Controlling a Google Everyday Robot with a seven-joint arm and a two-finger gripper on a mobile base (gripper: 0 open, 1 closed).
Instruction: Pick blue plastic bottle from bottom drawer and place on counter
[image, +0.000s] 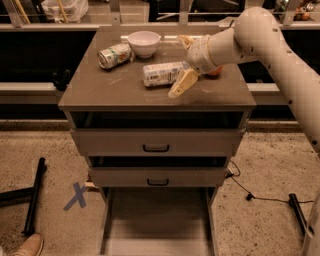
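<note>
The blue plastic bottle (161, 73) lies on its side in the middle of the counter (110, 90), white label up. My gripper (183, 63) is at the bottle's right end with its fingers spread wide, one tan finger (180, 84) in front of the bottle and the other behind it. The fingers stand apart from the bottle's sides. The bottom drawer (106, 220) is pulled out below and shows only its bare floor.
A dented green-and-white can (114, 54) and a white bowl (144, 43) sit at the counter's back left. An orange object (216, 72) shows behind my wrist. The two upper drawers are slightly ajar. A blue tape X (77, 195), a black stand leg (34, 195) and a shoe (29, 245) are on the floor at left.
</note>
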